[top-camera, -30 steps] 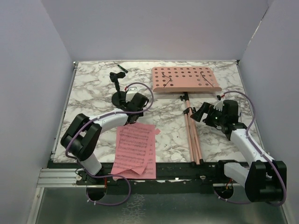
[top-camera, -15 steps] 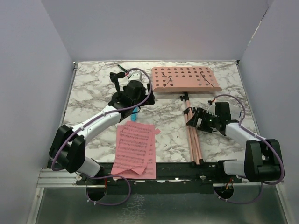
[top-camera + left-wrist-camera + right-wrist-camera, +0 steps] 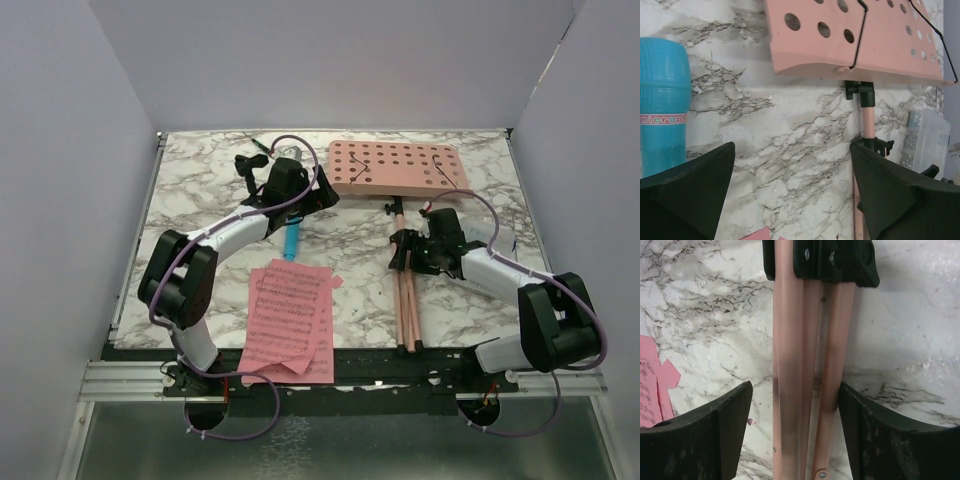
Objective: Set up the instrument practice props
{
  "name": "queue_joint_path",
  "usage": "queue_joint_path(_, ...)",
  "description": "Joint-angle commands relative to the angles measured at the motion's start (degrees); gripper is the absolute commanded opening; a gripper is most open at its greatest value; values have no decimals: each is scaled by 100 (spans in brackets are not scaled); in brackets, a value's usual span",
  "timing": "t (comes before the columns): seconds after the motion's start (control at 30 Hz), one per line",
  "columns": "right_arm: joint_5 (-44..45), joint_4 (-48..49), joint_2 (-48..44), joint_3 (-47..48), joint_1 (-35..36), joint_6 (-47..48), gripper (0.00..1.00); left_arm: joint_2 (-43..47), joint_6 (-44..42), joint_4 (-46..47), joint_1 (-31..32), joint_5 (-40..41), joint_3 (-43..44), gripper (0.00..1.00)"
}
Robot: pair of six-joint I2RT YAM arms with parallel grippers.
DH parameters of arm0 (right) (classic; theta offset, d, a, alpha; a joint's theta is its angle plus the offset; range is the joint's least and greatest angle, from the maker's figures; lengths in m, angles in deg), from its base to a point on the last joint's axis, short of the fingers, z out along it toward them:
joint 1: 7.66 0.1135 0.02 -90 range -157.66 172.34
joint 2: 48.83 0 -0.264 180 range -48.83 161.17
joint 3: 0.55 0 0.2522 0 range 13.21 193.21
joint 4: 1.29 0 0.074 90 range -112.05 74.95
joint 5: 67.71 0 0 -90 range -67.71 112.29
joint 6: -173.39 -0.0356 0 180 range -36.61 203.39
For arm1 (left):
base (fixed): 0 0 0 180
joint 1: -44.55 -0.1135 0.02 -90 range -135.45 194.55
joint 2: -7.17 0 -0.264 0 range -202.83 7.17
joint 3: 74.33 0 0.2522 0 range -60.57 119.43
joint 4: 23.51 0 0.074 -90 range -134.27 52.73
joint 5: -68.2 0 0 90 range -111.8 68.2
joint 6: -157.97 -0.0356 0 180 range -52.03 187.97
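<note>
**Now that the left has let go, the stick is down and the right is on the stand**

Left gripper [image 3: 792,150] has gone from partly closed a second ago to fully released and holds nothing; the light-blue stick [image 3: 291,238] lies flat on the marble table [image 3: 190,210], between the sheet-music pages [image 3: 290,320] and the left wrist; in the left wrist view it sits outside the jaws, off to one side [image 3: 662,100]; I read that as the stick having been placed.

Meanwhile the right arm has swung in from the right of the music stand [image 3: 395,170]; the right gripper [image 3: 795,390] now straddles the folded tripod legs [image 3: 790,340] just below the black collar; the jaws are narrowing but not clamped, since marble still shows between one finger and the legs.

The stand itself is still lying flat, desk at the far side, legs pointing at me; the leg ends have shifted slightly left.

The pages are untouched, stacked near the front edge.

My read: next is gripping the legs and raising the stand; thin legs, so slip risk.
</note>
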Motion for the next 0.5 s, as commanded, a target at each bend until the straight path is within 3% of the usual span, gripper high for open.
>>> queue_joint_path(0.0,607,-334,371,127,158,-68,71,-541,592,586,-265,-510,282,99)
queue_joint_path(0.2,548,-328,322,119,174,-142,70,-1276,790,720,-390,-595,824,99)
queue_joint_path(0.47,339,-327,45,94,177,-124,71,-2083,1167,1468,-552,-1326,1401,99)
